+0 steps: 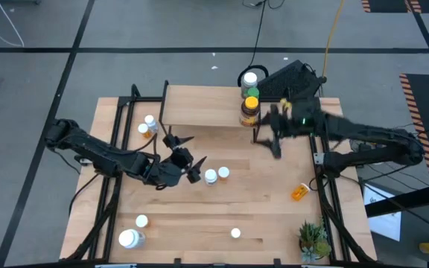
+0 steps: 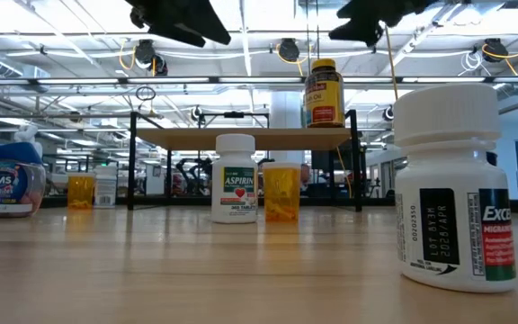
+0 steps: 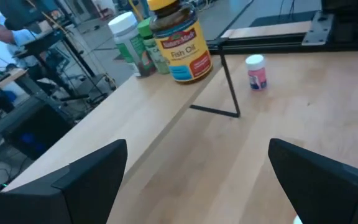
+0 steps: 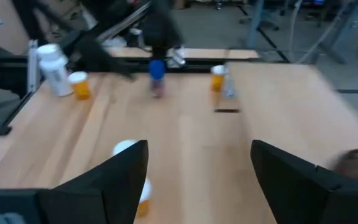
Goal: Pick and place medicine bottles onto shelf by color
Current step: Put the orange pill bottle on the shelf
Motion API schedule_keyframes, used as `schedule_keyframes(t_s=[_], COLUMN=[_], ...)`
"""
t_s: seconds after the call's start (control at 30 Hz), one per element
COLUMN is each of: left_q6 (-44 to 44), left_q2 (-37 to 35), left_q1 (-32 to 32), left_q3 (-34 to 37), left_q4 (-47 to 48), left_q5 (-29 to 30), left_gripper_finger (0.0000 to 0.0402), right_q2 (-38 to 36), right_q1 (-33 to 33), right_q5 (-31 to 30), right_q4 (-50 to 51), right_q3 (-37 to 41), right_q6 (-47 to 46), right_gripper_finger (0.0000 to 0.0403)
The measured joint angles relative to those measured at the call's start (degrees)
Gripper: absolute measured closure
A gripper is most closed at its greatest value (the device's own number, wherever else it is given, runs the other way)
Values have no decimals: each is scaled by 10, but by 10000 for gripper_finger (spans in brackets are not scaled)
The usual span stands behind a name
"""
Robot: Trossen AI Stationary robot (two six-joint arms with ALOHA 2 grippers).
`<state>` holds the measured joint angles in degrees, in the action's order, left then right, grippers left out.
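Near edge: white bottle (image 1: 130, 238) at 7 o'clock, small plant (image 1: 313, 240) at 5. Mid-table: left gripper (image 1: 185, 158) spread wide, empty, beside two white-capped bottles (image 1: 216, 175). Far, 1 o'clock: right gripper (image 1: 274, 134) wide, empty, by shelf (image 1: 199, 112) bearing fish-oil bottle (image 1: 249, 110).

Three bottles (image 1: 249, 95) are carried at the shelf (image 1: 199, 106) end nearest the right arm's jaws; other bottles (image 1: 216, 175) are scattered on the table (image 1: 274, 208).
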<state>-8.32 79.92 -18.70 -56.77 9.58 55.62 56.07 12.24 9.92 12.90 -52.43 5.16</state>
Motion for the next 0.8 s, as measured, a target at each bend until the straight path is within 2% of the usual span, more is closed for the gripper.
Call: schedule_keyframes(t_s=[0.13, 0.3, 0.4, 0.53, 0.8], left_q6=[-17, -65, -93, -136, -209], left_q2=[0, 12, 36, 64, 102], left_q1=[0, 12, 16, 19, 13], left_q3=[0, 0, 1, 0, 0], left_q4=[-2, -7, -3, -10, -13], left_q5=[-11, -93, -106, -107, -108], left_gripper_finger=[7, 7, 7, 7, 7], right_q2=[2, 51, 100, 187, 310], right_q1=[-100, -186, -200, -198, -199], right_q5=[-74, -154, -175, -175, -174], right_q4=[-147, -344, -413, -465, -590], right_q3=[110, 210, 240, 241, 239], right_q6=[-15, -10, 1, -13, -15], right_gripper_finger=[131, 132, 132, 129, 97])
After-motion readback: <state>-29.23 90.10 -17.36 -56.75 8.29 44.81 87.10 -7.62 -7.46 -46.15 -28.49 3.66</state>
